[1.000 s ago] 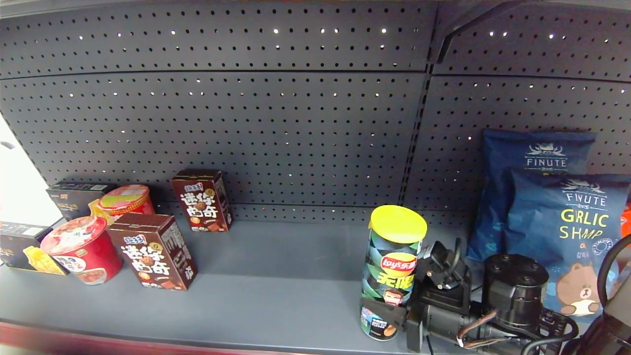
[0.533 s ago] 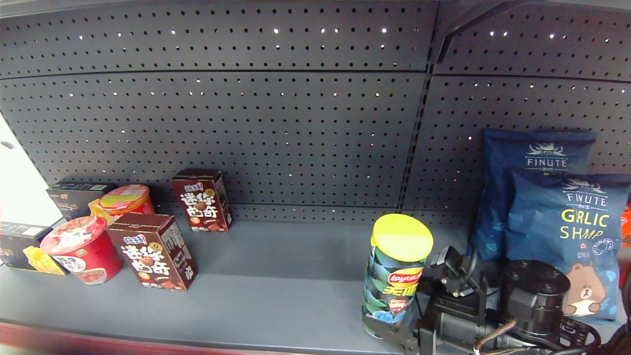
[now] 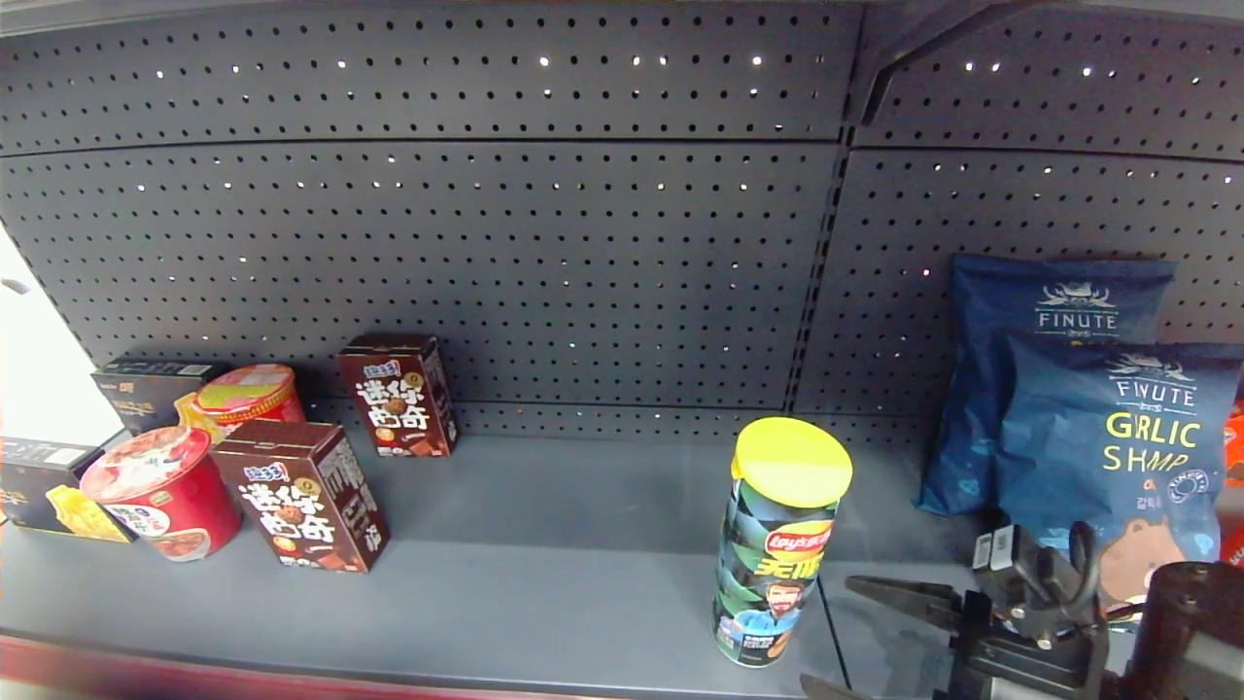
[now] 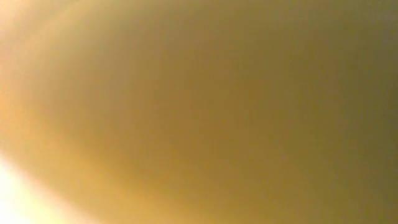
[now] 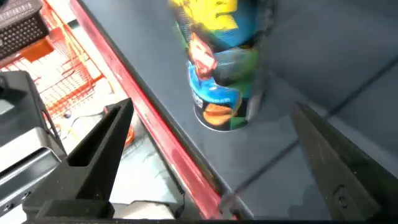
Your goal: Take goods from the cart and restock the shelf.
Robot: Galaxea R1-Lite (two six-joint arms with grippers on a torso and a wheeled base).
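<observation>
Standing upright near the front edge of the shelf (image 3: 544,574), right of centre, is a yellow-lidded chip can (image 3: 782,544). The right gripper (image 3: 831,632) sits just beside it, jaws spread apart, touching nothing.

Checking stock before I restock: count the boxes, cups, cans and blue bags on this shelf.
Brown boxes: 2
Black boxes: 2
Red cups: 2
Chip can: 1
Blue bags: 2
Total: 9
</observation>
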